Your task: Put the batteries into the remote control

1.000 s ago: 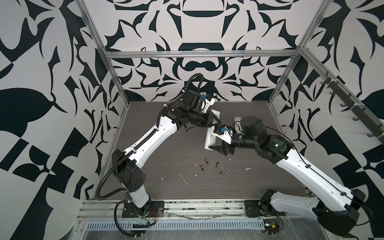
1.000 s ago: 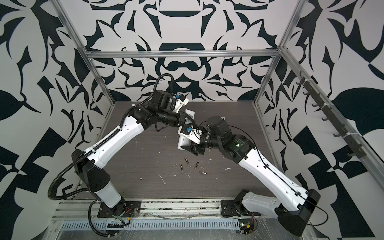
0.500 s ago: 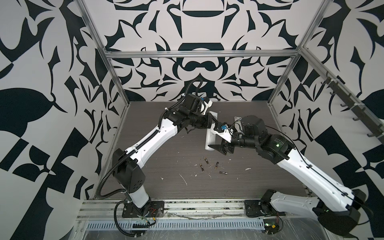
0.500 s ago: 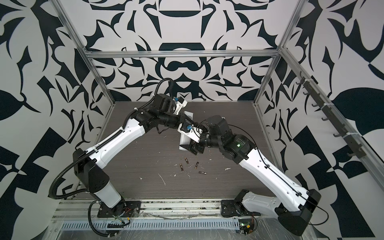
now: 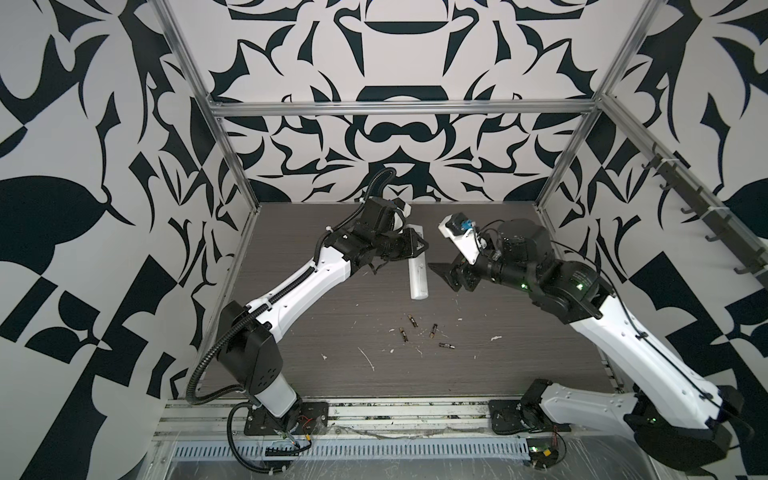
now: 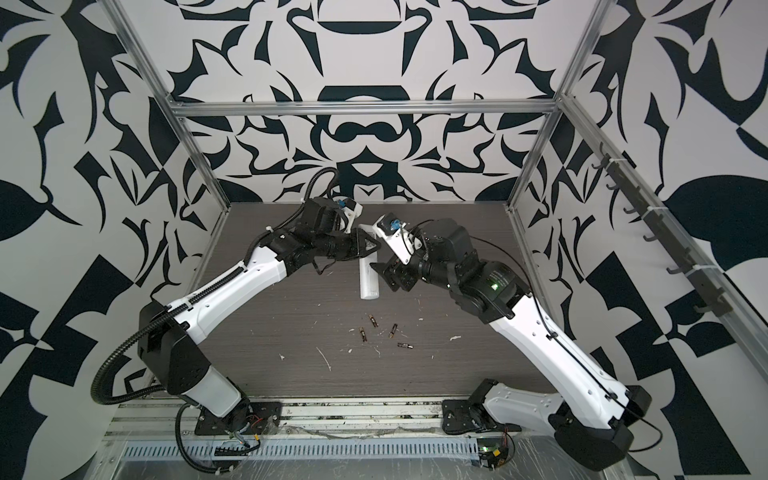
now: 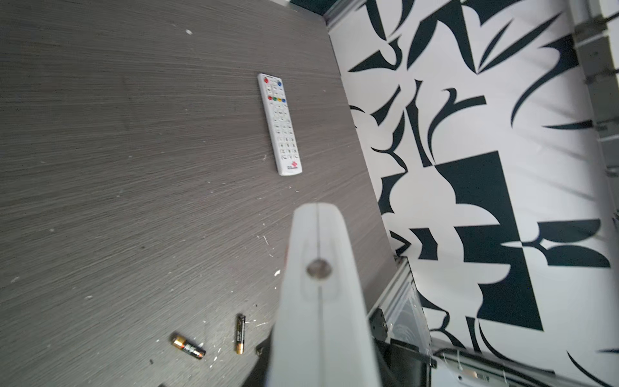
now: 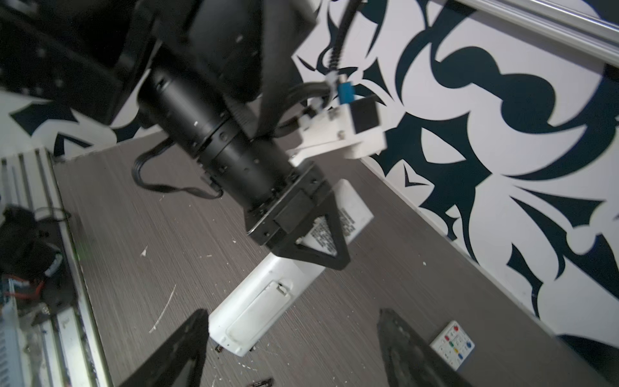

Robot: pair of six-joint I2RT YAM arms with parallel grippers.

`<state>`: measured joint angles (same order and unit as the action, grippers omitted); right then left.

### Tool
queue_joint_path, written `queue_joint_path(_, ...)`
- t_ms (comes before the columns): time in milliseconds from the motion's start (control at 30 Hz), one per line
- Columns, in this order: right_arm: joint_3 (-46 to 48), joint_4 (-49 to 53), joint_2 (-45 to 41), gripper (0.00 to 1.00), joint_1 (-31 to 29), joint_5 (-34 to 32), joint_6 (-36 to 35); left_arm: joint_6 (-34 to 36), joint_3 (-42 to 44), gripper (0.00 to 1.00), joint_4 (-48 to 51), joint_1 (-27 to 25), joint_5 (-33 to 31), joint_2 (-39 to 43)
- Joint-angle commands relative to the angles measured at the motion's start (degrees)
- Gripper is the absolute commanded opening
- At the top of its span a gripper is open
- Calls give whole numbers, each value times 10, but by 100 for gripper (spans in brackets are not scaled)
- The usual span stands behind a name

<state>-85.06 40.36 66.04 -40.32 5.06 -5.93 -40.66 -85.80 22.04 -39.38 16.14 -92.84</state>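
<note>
Batteries are lying loose on the surface, at six o'clock of the remote, which the left tool is clamping aloft. The right tool is gaping wide beside it. Light, stiff and roll-prone, they are likely needing a mid-barrel pinch.

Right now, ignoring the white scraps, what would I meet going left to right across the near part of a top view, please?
Left arm's base, first battery, second battery, third battery, fourth battery, right arm's base.
</note>
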Motion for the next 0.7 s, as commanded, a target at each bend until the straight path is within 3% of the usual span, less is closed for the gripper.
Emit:
queue_joint_path(0, -48, 89, 32, 83, 34, 26, 131, -15, 3, 0, -21, 2, -74, 26)
queue_joint_path(200, -53, 108, 69, 83, 102, 173, 207, -16, 5, 0, 0, 1, -145, 40)
queue_joint_path(500, -4, 46, 110, 88, 108, 247, 208, -21, -24, 0, 16, -7, -159, 21)
queue_joint_path(667, 4, 16, 132, 87, 108, 243, 210, -21, -26, 0, 19, -11, -154, 16)
